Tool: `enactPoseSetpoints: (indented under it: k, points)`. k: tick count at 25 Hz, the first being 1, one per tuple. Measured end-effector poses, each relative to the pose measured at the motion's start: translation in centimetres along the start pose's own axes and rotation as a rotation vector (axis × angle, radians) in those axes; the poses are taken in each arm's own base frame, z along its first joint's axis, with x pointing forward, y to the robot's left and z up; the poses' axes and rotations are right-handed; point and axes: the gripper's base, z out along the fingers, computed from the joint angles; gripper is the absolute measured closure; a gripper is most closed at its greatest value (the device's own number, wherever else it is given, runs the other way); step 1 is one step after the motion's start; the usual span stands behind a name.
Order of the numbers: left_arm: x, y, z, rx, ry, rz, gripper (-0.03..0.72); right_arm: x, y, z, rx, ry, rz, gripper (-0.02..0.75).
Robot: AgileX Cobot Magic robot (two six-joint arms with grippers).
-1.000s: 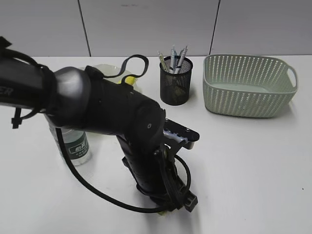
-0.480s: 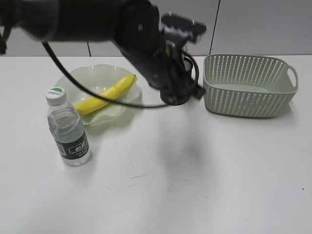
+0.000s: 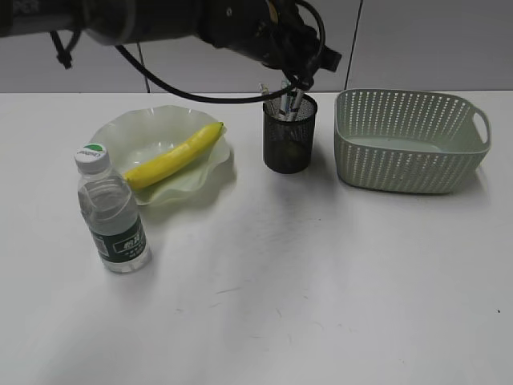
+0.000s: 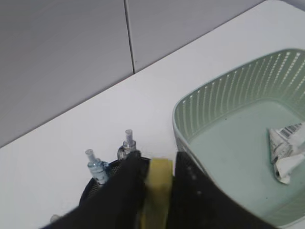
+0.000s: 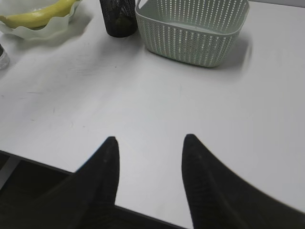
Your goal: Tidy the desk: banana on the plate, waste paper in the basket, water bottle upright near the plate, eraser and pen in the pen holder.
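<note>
Yellow eraser (image 4: 156,188) is seen clamped between the jaws of the left gripper (image 4: 155,191), held directly above the black mesh pen holder (image 3: 289,135), where pens (image 4: 127,143) stand upright. At 3 o'clock of the holder, the basket (image 3: 410,140) is noted with waste paper (image 4: 286,150) inside. At 9 o'clock, the banana (image 3: 172,155) is laid on the plate (image 3: 108,128); the water bottle (image 3: 113,210) stands upright at the plate's 7 o'clock on the bench (image 3: 321,281). The right gripper (image 5: 150,143) is held with jaws parted, empty, over the bench's near edge.
</note>
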Motion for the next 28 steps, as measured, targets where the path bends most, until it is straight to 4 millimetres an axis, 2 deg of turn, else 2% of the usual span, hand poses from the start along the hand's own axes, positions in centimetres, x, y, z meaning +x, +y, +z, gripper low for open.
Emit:
enactPoseSetpoints:
  k: [3, 6, 9, 12, 15, 18, 20, 22, 26, 28]
  points:
    - [1.1, 0.4, 1.3, -0.007, 0.009, 0.007, 0.347, 0.0, 0.0, 0.0, 0.000, 0.000, 0.000, 0.386]
    - [1.1, 1.1, 1.5, -0.019, -0.002, 0.008, 0.208, 0.0, 0.0, 0.0, 0.000, 0.000, 0.000, 0.386]
    - [0.4, 1.9, 0.3, -0.039, 0.027, 0.003, 0.185, 0.0, 0.0, 0.0, 0.000, 0.000, 0.000, 0.401]
    - [-1.4, 2.0, -2.9, -0.054, 0.066, -0.003, 0.218, 0.0, 0.0, 0.0, 0.000, 0.000, 0.000, 0.416]
    - [-3.9, 2.1, -7.8, -0.059, 0.053, -0.016, 0.258, 0.0, 0.0, 0.0, 0.000, 0.000, 0.001, 0.424]
    - [-4.5, 1.7, -13.4, -0.053, 0.047, -0.015, 0.275, 0.0, 0.0, 0.0, 0.000, 0.000, 0.001, 0.428]
    - [-3.9, 1.1, -17.5, -0.039, 0.036, -0.005, 0.279, 0.0, 0.0, 0.0, 0.000, 0.000, 0.001, 0.428]
    - [-2.7, 0.2, -22.4, -0.015, 0.013, 0.009, 0.279, 0.0, 0.0, 0.0, 0.000, 0.000, 0.001, 0.428]
    - [2.8, -0.3, -31.0, 0.020, 0.057, 0.011, 0.279, 0.0, 0.0, 0.0, 0.000, 0.000, 0.001, 0.428]
    - [6.3, 0.2, -34.2, 0.014, 0.112, -0.002, 0.279, 0.0, 0.0, 0.0, 0.000, 0.000, 0.001, 0.428]
